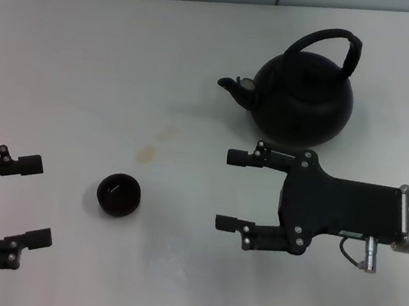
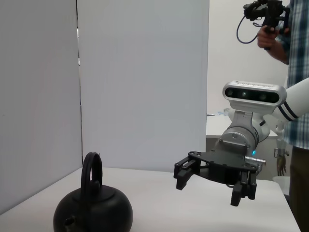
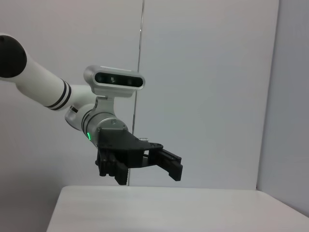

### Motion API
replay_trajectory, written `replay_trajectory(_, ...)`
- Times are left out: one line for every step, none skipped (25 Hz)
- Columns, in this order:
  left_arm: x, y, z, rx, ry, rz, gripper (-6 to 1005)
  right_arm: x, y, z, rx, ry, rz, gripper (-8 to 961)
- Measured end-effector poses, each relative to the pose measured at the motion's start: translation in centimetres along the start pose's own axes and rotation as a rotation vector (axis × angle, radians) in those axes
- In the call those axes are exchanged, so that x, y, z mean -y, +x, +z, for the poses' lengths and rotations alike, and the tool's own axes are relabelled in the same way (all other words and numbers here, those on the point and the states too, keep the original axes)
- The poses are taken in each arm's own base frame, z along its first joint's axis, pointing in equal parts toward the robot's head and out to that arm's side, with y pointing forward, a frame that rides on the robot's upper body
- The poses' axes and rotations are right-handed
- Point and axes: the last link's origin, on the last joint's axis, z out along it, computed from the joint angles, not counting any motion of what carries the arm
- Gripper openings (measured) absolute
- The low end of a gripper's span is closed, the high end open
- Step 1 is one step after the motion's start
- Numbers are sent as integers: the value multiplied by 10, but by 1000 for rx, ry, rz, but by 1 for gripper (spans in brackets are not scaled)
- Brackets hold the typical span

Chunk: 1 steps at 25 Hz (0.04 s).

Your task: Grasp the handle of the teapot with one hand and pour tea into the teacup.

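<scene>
The matte-black teapot (image 1: 304, 91) stands upright at the back right of the white table, its stubby spout pointing left. The arched handle (image 1: 334, 42) rises over it. The teapot (image 2: 91, 211) and handle (image 2: 91, 174) also show in the left wrist view. The small dark teacup (image 1: 119, 195) sits left of centre, well apart from the teapot. My right gripper (image 1: 225, 189) is open and empty, in front of the teapot, fingers pointing left; it also shows in the left wrist view (image 2: 211, 187). My left gripper (image 1: 39, 201) is open and empty at the front left, left of the cup; it also shows in the right wrist view (image 3: 147, 173).
A faint brownish stain (image 1: 147, 153) marks the table between cup and teapot. White panels (image 2: 145, 82) stand behind the table. A person (image 2: 289, 72) holding a device stands beyond the table's far side in the left wrist view.
</scene>
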Motion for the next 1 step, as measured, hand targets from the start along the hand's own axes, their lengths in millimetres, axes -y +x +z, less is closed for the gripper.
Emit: replay_trajectory(0,0,0,0,0,0,847,0,0,0,0,0,0,777)
